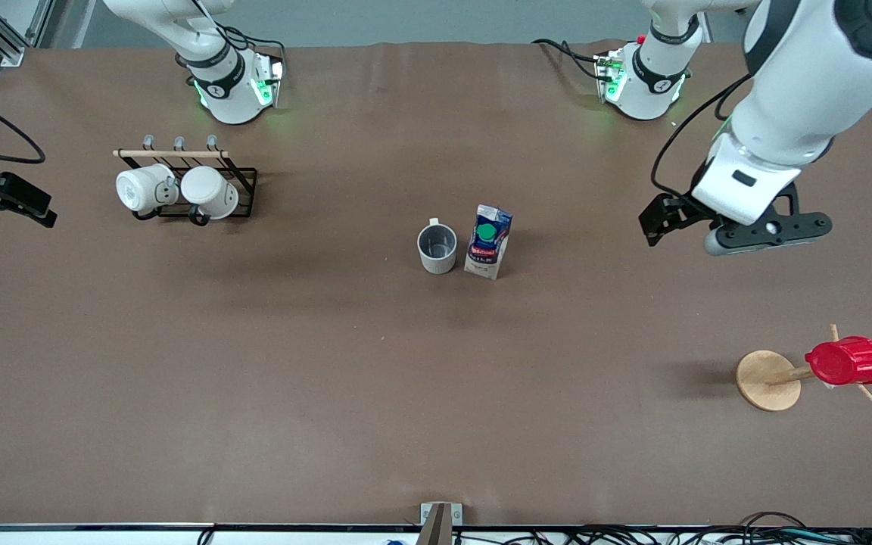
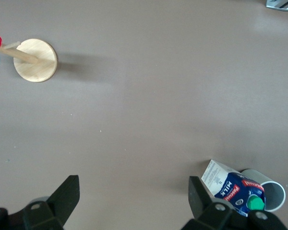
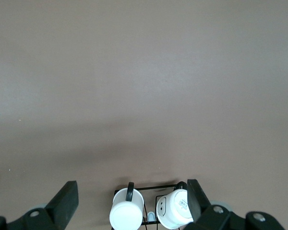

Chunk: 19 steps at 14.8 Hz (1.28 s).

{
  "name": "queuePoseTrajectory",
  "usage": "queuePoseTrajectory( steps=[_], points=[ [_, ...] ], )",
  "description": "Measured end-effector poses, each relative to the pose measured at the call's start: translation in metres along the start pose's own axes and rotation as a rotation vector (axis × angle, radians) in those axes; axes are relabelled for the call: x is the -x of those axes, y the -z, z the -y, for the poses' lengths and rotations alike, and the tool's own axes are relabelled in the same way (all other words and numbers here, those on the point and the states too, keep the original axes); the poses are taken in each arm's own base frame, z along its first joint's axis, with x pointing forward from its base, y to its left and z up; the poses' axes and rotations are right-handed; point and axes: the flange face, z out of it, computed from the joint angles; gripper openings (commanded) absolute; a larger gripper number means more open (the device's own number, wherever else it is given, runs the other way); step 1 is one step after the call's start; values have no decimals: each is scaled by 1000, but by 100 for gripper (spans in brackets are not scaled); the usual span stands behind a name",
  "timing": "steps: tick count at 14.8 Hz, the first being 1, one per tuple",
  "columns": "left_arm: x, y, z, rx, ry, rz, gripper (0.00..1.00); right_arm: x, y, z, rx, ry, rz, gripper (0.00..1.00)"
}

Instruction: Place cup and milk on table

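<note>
Brown, matte table fills the front view, its near edge running along six o'clock on a dial laid over that view, with twelve toward the robots' bases.

Next in size are the arms. The left gripper hangs in the air over bare tabletop, at about three o'clock from the milk and well apart from it. In the left wrist view its fingers stand wide apart with nothing between them. The right gripper hangs at the table's nine o'clock edge, near the rack. Its fingers are likewise spread wide and hold nothing.

A black wire rack with a wooden rail sits at about ten o'clock from the table's middle. Two bright white mugs hang on it side by side.

At about four o'clock from the middle stands a wooden peg stand on a round base, with a red ribbed cup on one peg.

The milk stands upright near the table's middle, green cap showing. The cup stands upright on the table just beside it, at the carton's nine o'clock, grey inside open upward and handle toward twelve.
</note>
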Motion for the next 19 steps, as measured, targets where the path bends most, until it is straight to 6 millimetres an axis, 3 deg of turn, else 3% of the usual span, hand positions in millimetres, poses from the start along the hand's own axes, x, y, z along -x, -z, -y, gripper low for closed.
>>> queuePoseTrajectory(
  steps=[5,7,9,16,19],
  points=[
    [-16,24,84,37,-101,-3,100,0,0,0,0,0,1,100],
    [-14,29,106,29,-170,21,100,0,0,0,0,0,1,100],
    [-9,31,113,24,-185,47,100,0,0,0,0,0,1,100],
    [2,25,103,15,-146,91,100,0,0,0,0,4,1,100],
    [1,21,109,16,-129,98,100,1,-1,-1,0,22,7,100]
  ],
)
